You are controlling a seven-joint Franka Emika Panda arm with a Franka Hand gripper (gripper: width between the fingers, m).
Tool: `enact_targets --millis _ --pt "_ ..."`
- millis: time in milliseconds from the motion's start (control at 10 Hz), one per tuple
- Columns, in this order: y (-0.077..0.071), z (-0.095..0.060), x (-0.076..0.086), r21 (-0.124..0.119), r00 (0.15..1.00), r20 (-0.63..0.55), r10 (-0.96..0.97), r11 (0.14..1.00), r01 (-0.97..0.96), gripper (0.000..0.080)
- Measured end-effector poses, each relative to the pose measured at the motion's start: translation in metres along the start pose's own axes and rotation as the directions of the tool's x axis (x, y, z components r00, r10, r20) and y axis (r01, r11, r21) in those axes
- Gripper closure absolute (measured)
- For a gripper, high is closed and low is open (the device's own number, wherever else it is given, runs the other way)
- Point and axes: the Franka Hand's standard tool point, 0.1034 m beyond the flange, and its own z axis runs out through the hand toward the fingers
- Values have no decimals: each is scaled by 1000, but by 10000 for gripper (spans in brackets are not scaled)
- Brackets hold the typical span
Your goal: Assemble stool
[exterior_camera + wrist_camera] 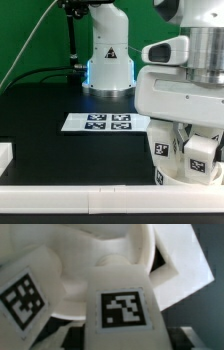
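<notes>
Tagged white leg (125, 303) fills the wrist view (grip state unclear), gripper (185, 150) lower right over seat (190, 175).

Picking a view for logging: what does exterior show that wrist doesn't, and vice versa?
Exterior only: the marker board lying flat on the black table, the arm's base behind it, and a plain white rail along the front edge. Wrist only: a close look at one tag's pattern on a white stool leg, with curved white plastic behind it. Both: tagged white stool parts under the gripper; neither shows how its jaws stand.
</notes>
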Motion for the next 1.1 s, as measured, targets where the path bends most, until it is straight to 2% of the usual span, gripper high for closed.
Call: enact_targets --millis 200,300,500,700,800,1000,1100 --pt "2 0 -5 37 988 -1 157 987 -156 461" --pt "4 0 -8 47 971 -3 238 970 -238 461" --pt "4 0 -8 46 950 10 311 949 -312 461" --pt "5 1 -9 44 885 32 464 884 -465 461" --pt "5 1 -10 40 806 55 589 805 -592 461" --pt "1 1 -14 23 566 91 819 566 -824 461" --pt "0 1 -15 26 446 112 888 446 -895 461"
